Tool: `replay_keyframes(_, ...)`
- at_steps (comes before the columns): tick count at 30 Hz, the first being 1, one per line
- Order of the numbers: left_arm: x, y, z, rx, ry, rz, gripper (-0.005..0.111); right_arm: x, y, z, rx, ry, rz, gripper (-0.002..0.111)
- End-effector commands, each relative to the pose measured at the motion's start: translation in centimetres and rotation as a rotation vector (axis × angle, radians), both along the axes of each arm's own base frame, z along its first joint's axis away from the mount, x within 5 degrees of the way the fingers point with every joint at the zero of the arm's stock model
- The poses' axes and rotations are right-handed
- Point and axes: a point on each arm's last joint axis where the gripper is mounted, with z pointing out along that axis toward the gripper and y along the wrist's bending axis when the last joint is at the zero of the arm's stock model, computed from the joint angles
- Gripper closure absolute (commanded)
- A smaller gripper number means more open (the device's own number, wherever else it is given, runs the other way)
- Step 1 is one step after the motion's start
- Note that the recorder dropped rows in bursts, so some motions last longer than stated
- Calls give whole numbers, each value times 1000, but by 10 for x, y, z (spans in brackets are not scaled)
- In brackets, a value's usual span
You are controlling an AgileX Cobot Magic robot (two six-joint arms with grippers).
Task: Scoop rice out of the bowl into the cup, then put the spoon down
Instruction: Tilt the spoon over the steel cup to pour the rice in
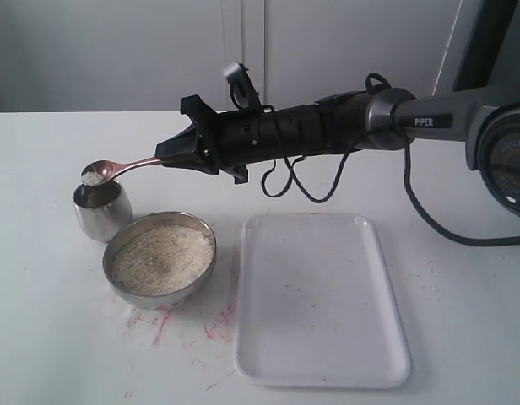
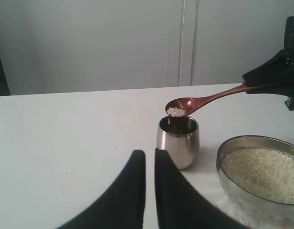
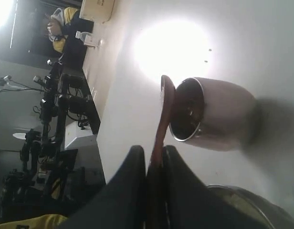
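One spoon (image 1: 125, 166), tip leftward over cup (image 1: 104, 215)

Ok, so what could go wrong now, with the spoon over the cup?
The cup mouth is clearly wider than the spoon head, but tipped rice may still scatter onto the table. The right claw pinches only the handle's end, so the spoon could twist or slip. The cup is narrow and rounded; a bump from the spoon might topple it.
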Motion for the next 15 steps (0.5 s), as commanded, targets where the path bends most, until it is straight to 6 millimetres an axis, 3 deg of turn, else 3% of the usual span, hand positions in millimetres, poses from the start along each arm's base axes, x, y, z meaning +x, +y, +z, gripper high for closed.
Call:
replay_keyframes(1,-1,0,2,-6,-12,-5,92,-1,1,7,-1,-50,24,108)
replay_keyframes(15,-1,0,2,-6,-12,-5,92,-2,0,7,-48,-193,65,108)
